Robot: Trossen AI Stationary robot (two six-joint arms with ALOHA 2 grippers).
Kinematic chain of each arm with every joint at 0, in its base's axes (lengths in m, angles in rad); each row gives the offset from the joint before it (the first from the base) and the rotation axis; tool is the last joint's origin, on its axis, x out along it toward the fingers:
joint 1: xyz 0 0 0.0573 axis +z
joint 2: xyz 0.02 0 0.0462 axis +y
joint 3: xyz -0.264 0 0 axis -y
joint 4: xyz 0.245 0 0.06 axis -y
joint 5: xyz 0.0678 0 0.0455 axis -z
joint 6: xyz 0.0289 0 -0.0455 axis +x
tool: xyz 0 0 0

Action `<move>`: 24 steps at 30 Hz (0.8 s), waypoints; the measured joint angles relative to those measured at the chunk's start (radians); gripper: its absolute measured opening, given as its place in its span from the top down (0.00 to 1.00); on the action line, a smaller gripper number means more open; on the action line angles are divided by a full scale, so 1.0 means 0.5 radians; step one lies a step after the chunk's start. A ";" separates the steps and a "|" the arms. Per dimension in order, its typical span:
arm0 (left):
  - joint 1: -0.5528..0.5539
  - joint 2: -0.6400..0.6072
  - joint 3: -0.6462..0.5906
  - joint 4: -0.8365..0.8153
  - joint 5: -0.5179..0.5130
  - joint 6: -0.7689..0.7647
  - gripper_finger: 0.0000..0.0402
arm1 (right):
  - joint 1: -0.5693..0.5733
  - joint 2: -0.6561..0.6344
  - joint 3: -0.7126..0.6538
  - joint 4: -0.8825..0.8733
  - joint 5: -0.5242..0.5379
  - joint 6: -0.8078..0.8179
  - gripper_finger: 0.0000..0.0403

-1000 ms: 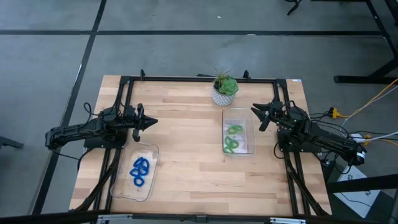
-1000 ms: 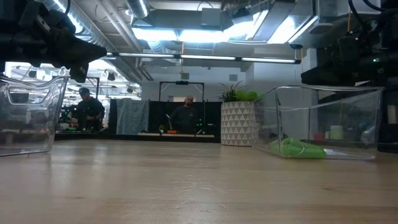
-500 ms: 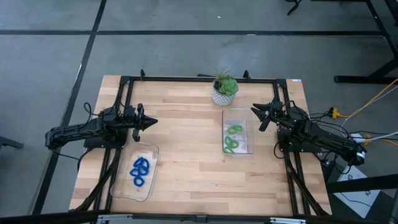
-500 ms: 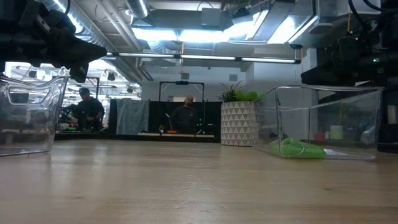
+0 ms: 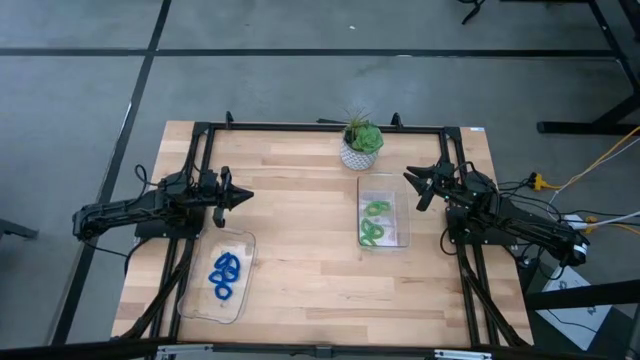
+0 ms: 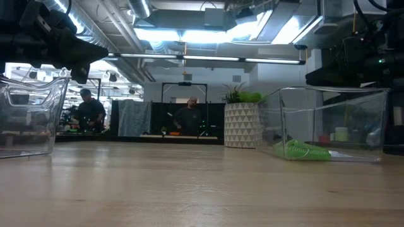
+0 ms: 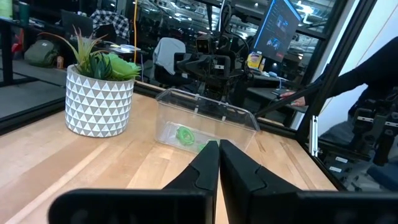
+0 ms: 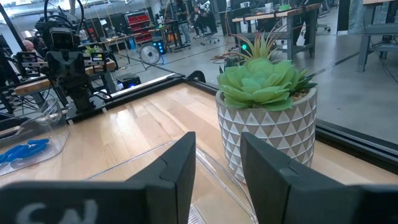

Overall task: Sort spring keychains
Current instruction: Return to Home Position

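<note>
Blue spring keychains (image 5: 224, 274) lie in a clear tray (image 5: 240, 245) at the near left. Green spring keychains (image 5: 374, 221) lie in a second clear tray (image 5: 402, 215) right of centre, seen too in the low view (image 6: 302, 151) and the left wrist view (image 7: 185, 135). My left gripper (image 5: 249, 196) hovers shut over the table's left side, beyond the blue tray, pointing right. My right gripper (image 5: 414, 188) hovers open at the right, just right of the green tray, with nothing between its fingers (image 8: 180, 163).
A green plant in a white patterned pot (image 5: 360, 146) stands at the far edge, just behind the green tray. A black frame (image 5: 320, 126) runs along the table's sides. The bare wood in the middle (image 5: 300, 230) is free room. People sit in the room beyond (image 6: 188, 117).
</note>
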 joint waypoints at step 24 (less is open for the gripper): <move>0.000 0.000 0.000 0.001 0.000 0.000 0.97 | 0.000 0.000 0.000 0.000 0.000 0.000 0.69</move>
